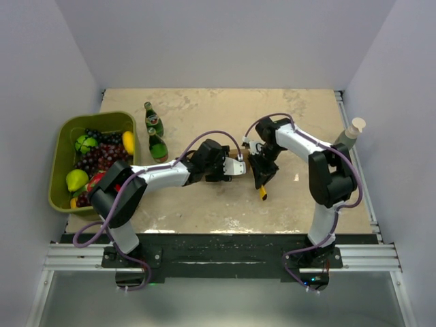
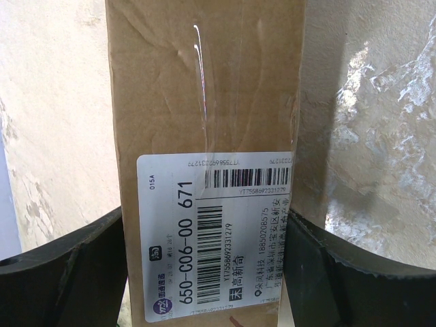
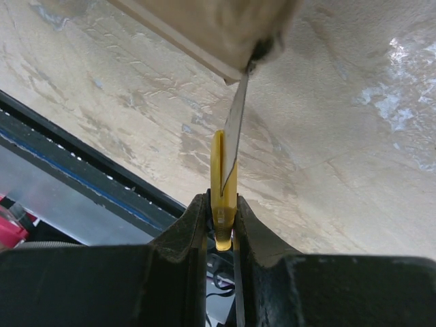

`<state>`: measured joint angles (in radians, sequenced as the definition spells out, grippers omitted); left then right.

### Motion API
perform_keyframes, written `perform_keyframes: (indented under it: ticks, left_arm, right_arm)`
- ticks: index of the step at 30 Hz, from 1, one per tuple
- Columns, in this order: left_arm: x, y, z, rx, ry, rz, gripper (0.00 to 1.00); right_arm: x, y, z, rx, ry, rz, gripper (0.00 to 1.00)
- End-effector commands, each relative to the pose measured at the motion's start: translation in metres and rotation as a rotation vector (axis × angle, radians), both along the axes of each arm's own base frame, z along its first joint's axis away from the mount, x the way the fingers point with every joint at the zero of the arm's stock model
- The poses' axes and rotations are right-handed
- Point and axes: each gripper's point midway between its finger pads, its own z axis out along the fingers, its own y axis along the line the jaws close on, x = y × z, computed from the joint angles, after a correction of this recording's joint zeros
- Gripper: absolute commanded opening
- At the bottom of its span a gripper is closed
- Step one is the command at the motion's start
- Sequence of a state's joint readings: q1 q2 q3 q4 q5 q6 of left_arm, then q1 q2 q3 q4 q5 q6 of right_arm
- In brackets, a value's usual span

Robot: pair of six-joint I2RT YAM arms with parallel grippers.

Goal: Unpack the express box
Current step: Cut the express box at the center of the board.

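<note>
- Gripping the express box (image 2: 204, 88) mid-table, your left gripper (image 2: 206, 216) presses both long edges.
- Your right gripper (image 3: 221, 204) clamps the yellow knife (image 3: 218, 163), blade tip touching the box's corner.
- Open table (image 1: 204, 204) lies nearer you.

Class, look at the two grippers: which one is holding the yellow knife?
The right gripper: it is shut on the yellow knife, blade tip at the box. The left gripper grips only that box by its sides.

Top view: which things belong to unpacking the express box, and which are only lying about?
In use: express box, yellow knife, left gripper, right gripper.
Lying about: fruit bin, two green bottles, one bottle at far right.
</note>
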<state>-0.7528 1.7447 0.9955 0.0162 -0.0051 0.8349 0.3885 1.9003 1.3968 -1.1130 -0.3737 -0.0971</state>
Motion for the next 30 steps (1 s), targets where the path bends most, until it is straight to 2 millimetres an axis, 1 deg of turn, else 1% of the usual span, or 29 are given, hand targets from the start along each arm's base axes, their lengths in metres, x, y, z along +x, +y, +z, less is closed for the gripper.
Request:
perform_keyframes:
  ticks: [1,5,10,17,18,20,21,22,23,25,26,30]
  left_arm:
    - [0.005,0.008,0.0,-0.014,-0.004,0.052,0.0]
    - [0.003,0.01,-0.002,-0.022,0.004,0.066,0.0]
    - [0.009,0.013,0.002,-0.07,0.031,0.114,0.0]
    - [0.006,0.009,0.008,-0.159,0.119,0.115,0.0]
    - [0.002,0.014,0.003,-0.15,0.156,0.12,0.0]
    - [0.0,0.011,0.005,-0.19,0.185,0.119,0.0]
    - [0.002,0.014,0.006,-0.211,0.203,0.126,0.0]
    - [0.0,0.013,0.006,-0.234,0.232,0.124,0.0]
    - [-0.009,0.007,0.006,-0.264,0.286,0.079,0.0]
    - [-0.011,0.007,0.005,-0.302,0.34,0.086,0.0]
    - [-0.019,0.001,0.003,-0.328,0.398,0.048,0.0]
    - [-0.024,0.001,-0.006,-0.353,0.5,0.055,0.0]
  right_arm:
    - [-0.015,0.008,-0.001,-0.003,0.061,0.063,0.0]
    - [-0.017,0.011,-0.001,0.008,0.074,0.064,0.0]
    - [-0.018,0.013,-0.001,0.026,0.089,0.067,0.0]
    - [-0.02,0.019,0.0,0.06,0.107,0.064,0.0]
    - [-0.02,0.019,0.0,0.06,0.107,0.064,0.0]
    - [-0.021,0.02,0.001,0.066,0.107,0.066,0.0]
    - [-0.02,0.021,0.002,0.069,0.106,0.066,0.0]
    - [-0.021,0.021,0.003,0.073,0.107,0.066,0.0]
    - [-0.022,0.022,0.005,0.079,0.108,0.067,0.0]
    - [-0.02,0.025,0.013,0.108,0.087,0.063,0.0]
    - [-0.021,0.026,0.016,0.12,0.082,0.063,0.0]
    - [-0.022,0.029,0.027,0.15,0.058,0.067,0.0]
